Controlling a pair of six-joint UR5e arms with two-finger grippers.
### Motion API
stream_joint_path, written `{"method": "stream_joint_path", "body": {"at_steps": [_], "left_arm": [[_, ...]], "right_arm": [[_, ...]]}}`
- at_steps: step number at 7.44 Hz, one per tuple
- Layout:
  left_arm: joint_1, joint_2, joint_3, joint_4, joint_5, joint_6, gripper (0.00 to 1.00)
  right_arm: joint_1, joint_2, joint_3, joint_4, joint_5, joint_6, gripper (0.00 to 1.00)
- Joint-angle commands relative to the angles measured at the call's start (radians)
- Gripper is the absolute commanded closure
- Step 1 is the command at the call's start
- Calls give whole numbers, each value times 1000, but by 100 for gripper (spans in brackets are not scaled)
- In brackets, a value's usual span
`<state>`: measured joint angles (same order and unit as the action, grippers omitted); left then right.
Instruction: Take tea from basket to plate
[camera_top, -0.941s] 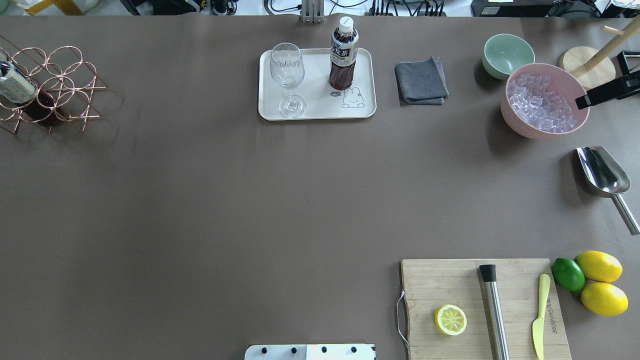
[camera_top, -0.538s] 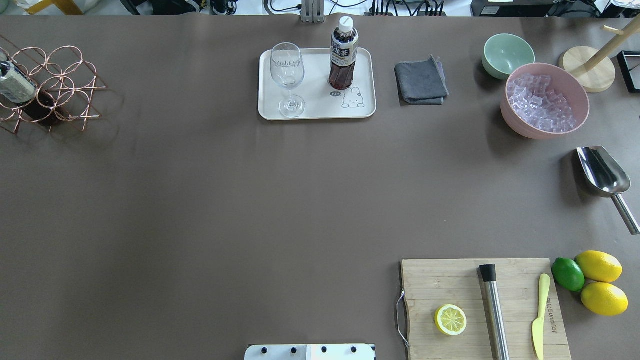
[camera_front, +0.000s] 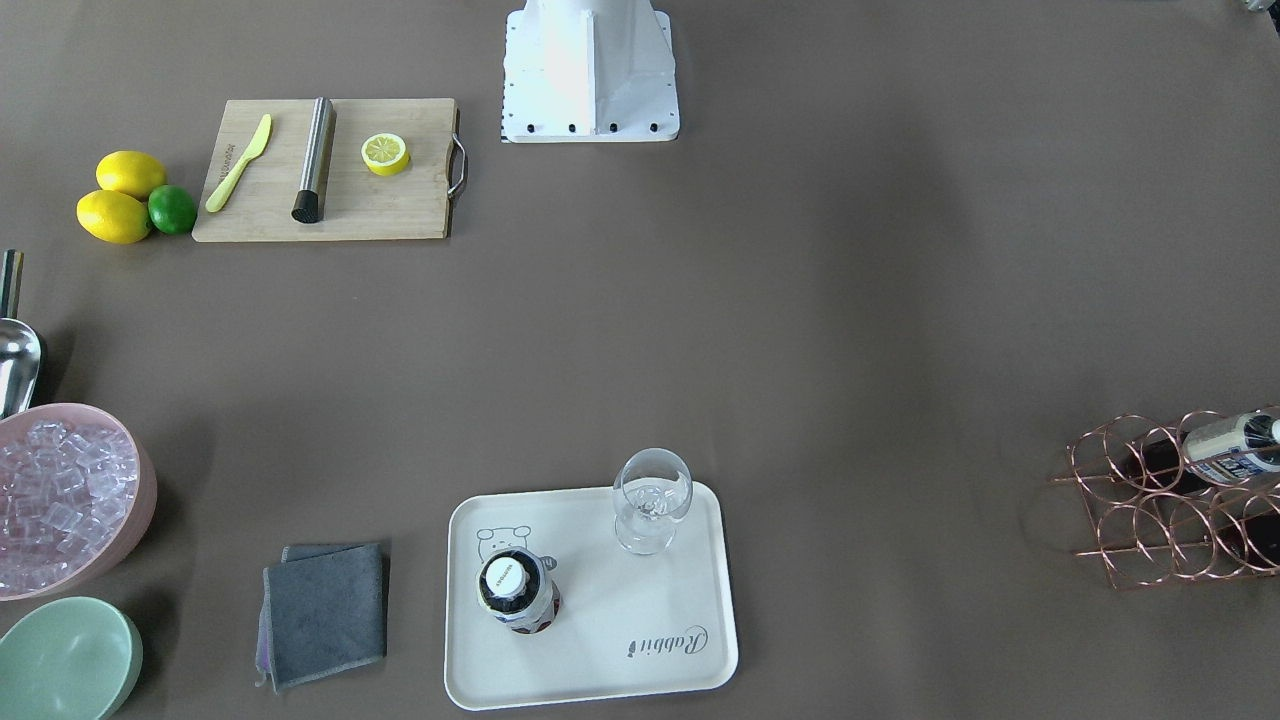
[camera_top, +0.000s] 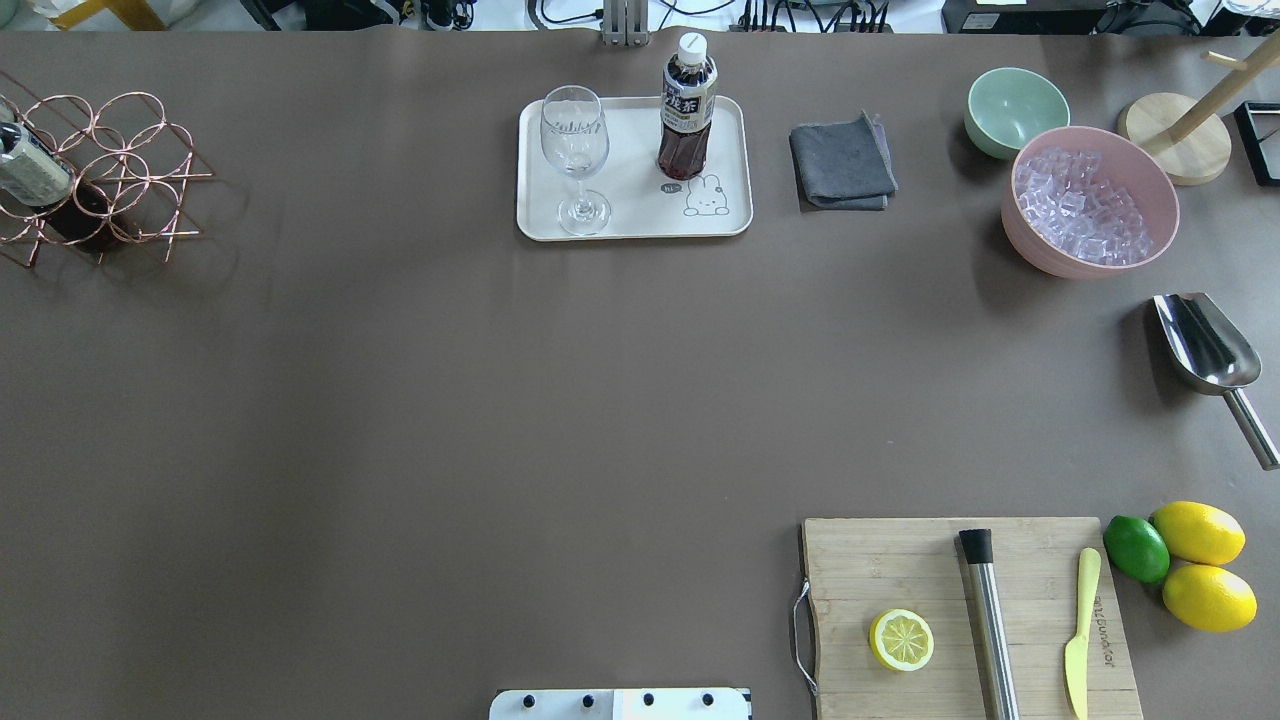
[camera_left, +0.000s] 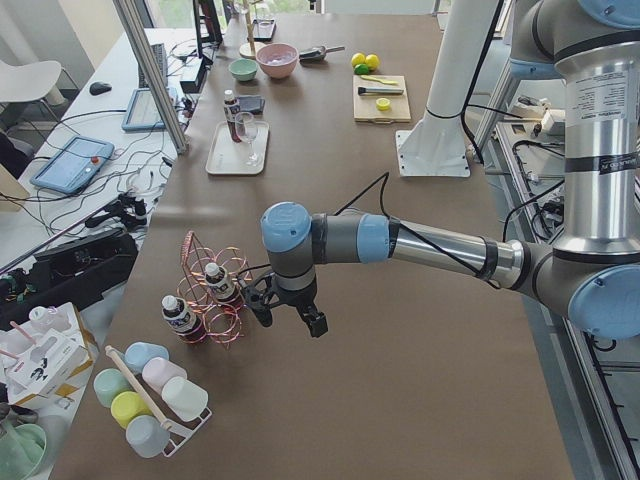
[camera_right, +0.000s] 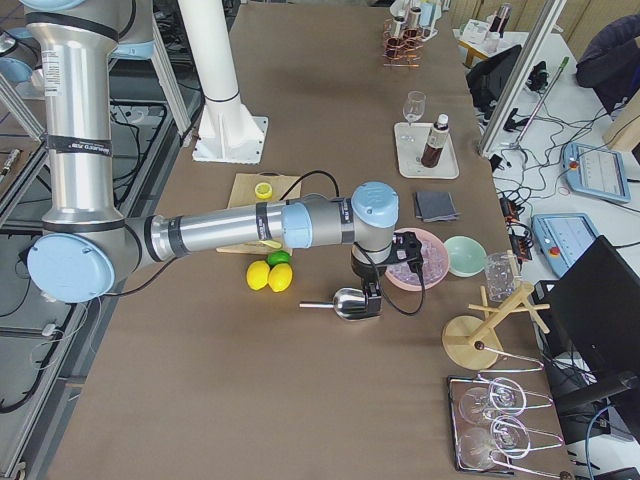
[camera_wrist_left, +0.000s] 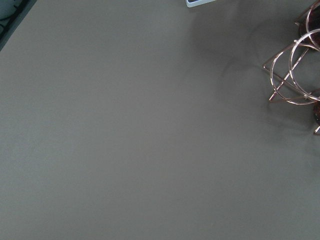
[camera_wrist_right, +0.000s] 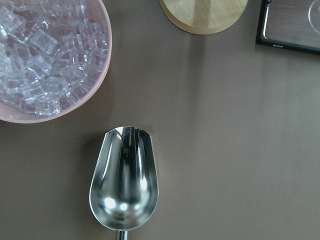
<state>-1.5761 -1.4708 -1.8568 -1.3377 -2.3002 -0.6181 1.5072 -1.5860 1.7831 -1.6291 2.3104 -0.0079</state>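
On the "Rabbit" plate (camera_front: 640, 600) stands the tea (camera_front: 517, 590); left fingers (camera_left: 316, 324), right fingers (camera_right: 373, 304): both wide open.

The overhead and front-facing views show you the desk (camera_top: 400, 400) from opposite long edges, sharing the tray (camera_top: 636, 205). Side views look along it from each short edge. Wrist views look down, close.

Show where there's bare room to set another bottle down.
On the plate, the strip between the glass and the tea. The table's middle, between plate, basket and cutting board, is bare. Crowded: the right end around the pink bowl and scoop.
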Motion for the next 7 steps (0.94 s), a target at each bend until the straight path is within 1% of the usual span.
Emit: {"method": "stream_joint_path", "body": {"at_steps": [1, 2, 3, 6, 7], "left_arm": [[7, 26, 60, -146, 4, 6, 2], [8, 36, 97, -238, 4, 8, 2], [7, 46, 134, -323, -2, 53, 2], [7, 46, 139, -331, -8, 294, 2], [5, 46, 137, -331, -8, 340, 2]], "right_arm": [[37, 37, -63, -103, -2, -38, 0], [38, 38, -64, -101, -5, -35, 0], [38, 37, -65, -100, -8, -30, 0], [38, 38, -65, -95, -6, -26, 0], [36, 38, -64, -95, -6, -26, 0]]}}
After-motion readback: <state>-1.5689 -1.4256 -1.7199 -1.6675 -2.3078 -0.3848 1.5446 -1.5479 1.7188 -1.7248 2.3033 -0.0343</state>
